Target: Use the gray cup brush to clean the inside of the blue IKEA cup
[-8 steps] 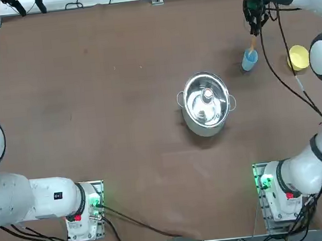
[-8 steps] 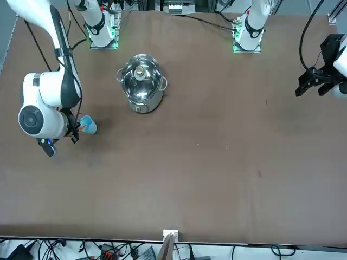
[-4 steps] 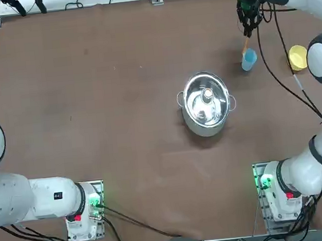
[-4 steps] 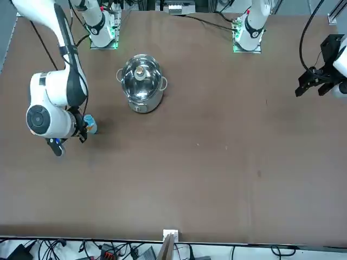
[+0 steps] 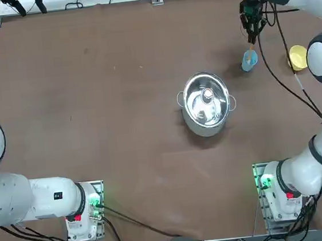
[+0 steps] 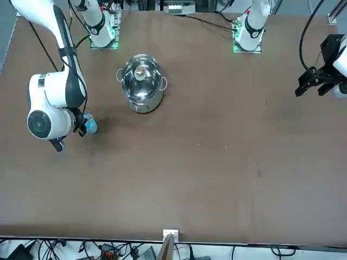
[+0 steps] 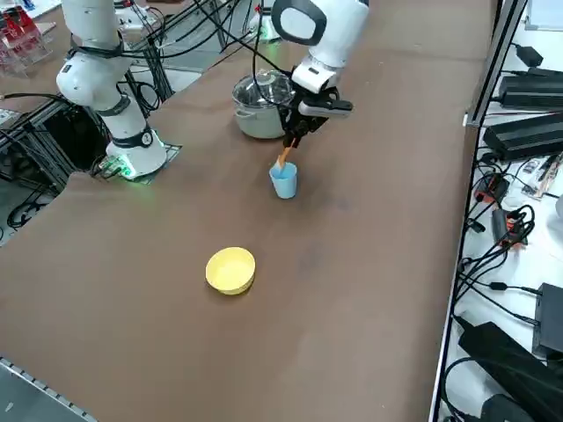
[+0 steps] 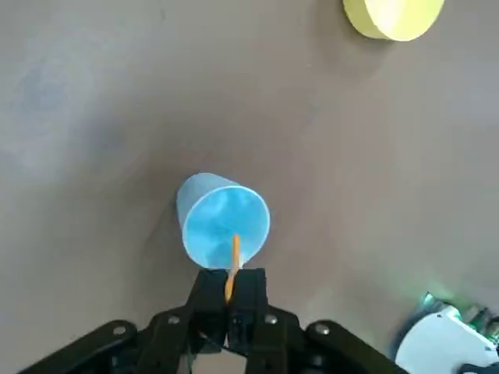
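- We see the right tool (image 8: 230, 300) poised right above the blue IKEA cup (image 8: 223, 220), its two fingers pinched tight on the gray cup brush (image 8: 231, 265) — a thin orange-tan stick.
- From the wrist camera, we see the brush running from between the fingers down past the cup's rim, with its tip inside the opening, close to the wall nearest the tool.
- Side on, the brush (image 7: 282, 158) slants down from the tool (image 7: 293, 134) into the cup (image 7: 283, 181), which stands upright on the brown table (image 7: 378, 220).
- From overhead, we place the cup (image 5: 249, 60) in the far right part of the table (image 5: 90, 105), with the tool (image 5: 250, 29) just beyond it and the brush (image 5: 251, 50) bridging the two.
- The yellow bowl (image 5: 298, 57) sits near the cup, further out toward the right edge, not touching it; we also catch it in the side view (image 7: 230, 269) and the wrist view (image 8: 392, 15).
- The steel pot (image 5: 206, 104) stands mid-table, well apart from the cup and nearer the robot, with a small round knob on top of its glass lid.
- From the front camera, the arm's bulky white wrist covers most of the action; only a sliver of the cup (image 6: 90, 126) peeks out beside it, and the pot (image 6: 141, 84) is off to the side.
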`<state>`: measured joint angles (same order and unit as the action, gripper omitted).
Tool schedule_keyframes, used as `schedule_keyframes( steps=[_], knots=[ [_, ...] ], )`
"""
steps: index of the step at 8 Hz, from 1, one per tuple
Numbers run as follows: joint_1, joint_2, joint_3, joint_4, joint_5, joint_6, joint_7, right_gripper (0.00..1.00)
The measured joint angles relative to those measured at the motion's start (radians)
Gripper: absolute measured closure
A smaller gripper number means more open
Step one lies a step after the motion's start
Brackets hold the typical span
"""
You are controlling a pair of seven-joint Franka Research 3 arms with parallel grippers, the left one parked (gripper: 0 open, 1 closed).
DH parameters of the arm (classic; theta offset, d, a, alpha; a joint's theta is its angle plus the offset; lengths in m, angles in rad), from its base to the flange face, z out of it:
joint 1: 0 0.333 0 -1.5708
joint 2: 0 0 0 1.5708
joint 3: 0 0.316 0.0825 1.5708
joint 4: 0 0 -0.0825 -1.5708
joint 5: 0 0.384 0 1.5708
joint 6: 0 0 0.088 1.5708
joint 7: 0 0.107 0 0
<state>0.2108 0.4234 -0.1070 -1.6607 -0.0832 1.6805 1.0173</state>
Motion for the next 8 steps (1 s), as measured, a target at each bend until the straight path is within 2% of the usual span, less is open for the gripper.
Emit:
schedule_keyframes(
  steps=[4,8],
  knots=[
    [-0.05,0.001,-0.004,0.083,-0.012,-0.011,-0.085,0.96],
    [-0.154,0.002,-0.009,0.115,-0.13,-0.062,-0.297,0.96]
  ],
)
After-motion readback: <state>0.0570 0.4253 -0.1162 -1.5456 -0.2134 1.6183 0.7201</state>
